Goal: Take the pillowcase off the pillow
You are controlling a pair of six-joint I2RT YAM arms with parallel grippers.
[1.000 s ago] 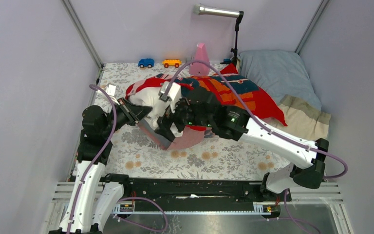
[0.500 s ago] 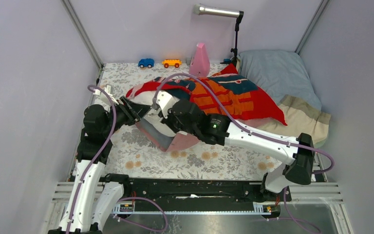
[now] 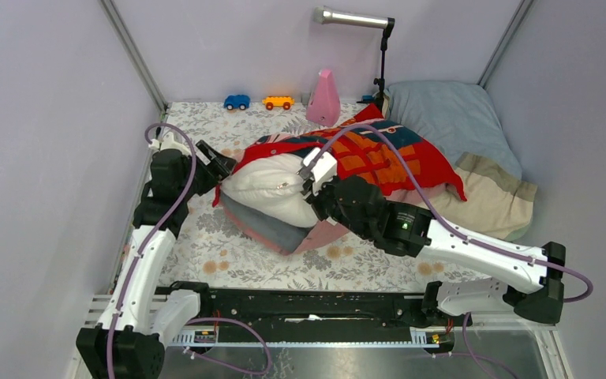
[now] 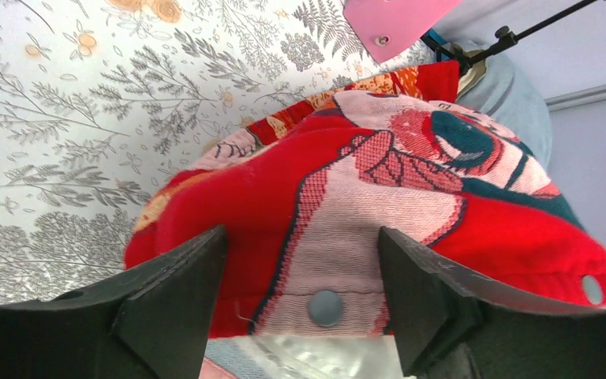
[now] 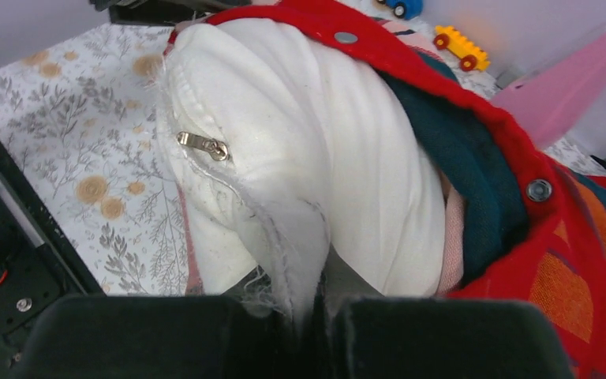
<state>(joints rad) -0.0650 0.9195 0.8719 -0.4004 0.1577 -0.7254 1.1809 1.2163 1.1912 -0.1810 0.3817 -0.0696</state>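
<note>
- White pillow lies left of centre on the flowered sheet. Its near end is bare and bulges out of the pillowcase; the rest is inside.
- Pillowcase has a red/orange/teal print. It's bunched over the far part of the pillow and runs back-right twd a grey-blue pillow w/ a beige end.
- Faded pink flap of the case, w/ a grey patch beside it, lies flat on the sheet under the bare end.
- Right pincer: fingers together, clamped on a fold of the pillow's white fabric at the seam. Wrist view shows the frayed seam edge going down btwn the two dark fingers. The zip pull is up-left of the pinch, on the same seam.
- Left pincer: at the pillow's left end, fingers wide apart, gripping nothing. Wrist view shows the case's red-and-pink hem w/ a grey snap stud in the gap. Can't tell if either finger touches the cloth.
- Rim of the case opening is a red band w/ another stud. It curves over the top of the pillow, w/ dark teal cloth just inside it.
- Far edge: pink cone, blue toy car, yellow toy car. A microphone on a black stand is nr the corner.
</note>
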